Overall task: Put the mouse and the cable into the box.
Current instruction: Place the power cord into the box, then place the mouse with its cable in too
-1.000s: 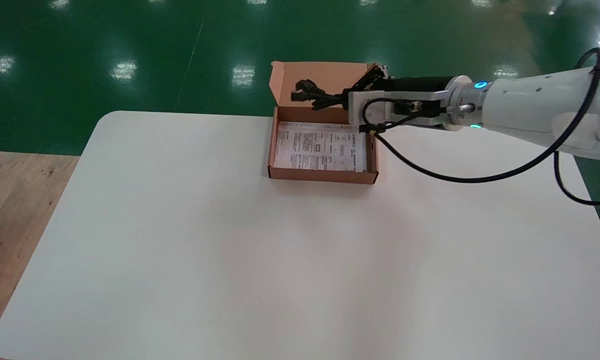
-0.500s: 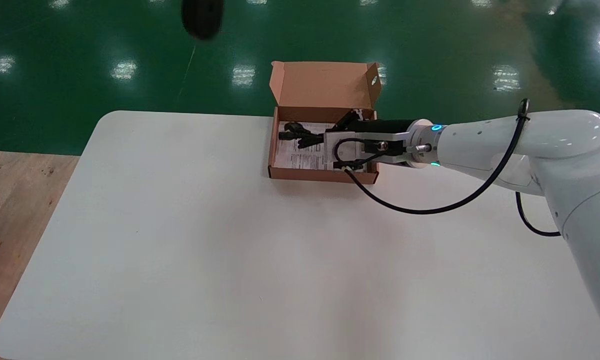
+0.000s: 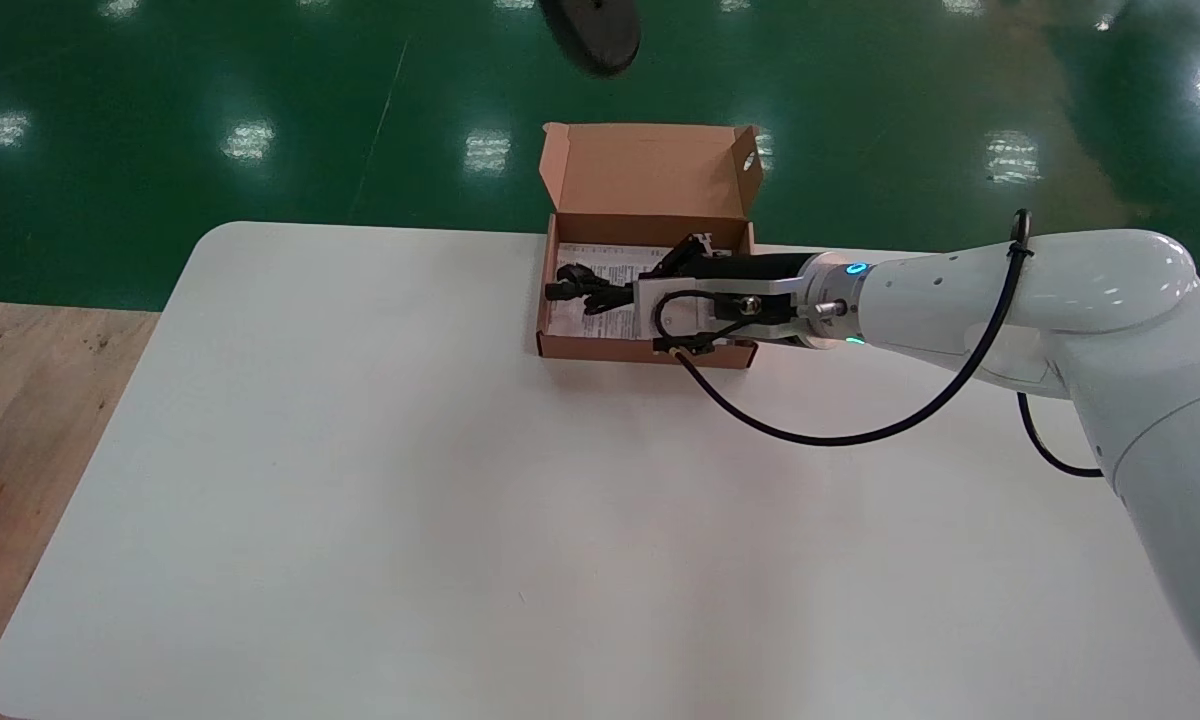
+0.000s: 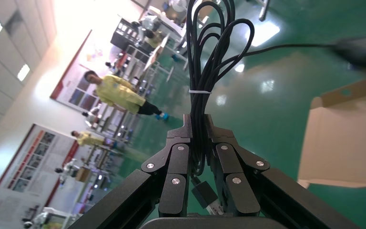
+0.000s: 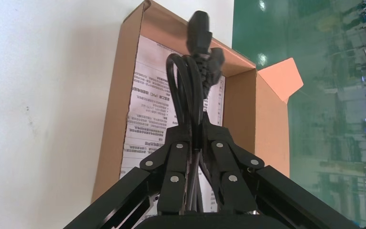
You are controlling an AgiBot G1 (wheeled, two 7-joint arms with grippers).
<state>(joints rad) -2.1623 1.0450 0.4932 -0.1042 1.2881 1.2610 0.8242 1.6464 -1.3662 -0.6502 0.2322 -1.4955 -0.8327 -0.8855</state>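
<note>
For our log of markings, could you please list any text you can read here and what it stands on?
Sheet in the box: dense print, too small to read; the right pincer, holding the cable over it, hides part.
Wall posters: too blurred to read.
Left pincer, raised, gripping the mouse cord: no text legible.
Box: no print seen.

The right arm is glossy white, with a looping black wiring cable and cyan wrist ring; the right gripper has black, silver-screwed links.
</note>
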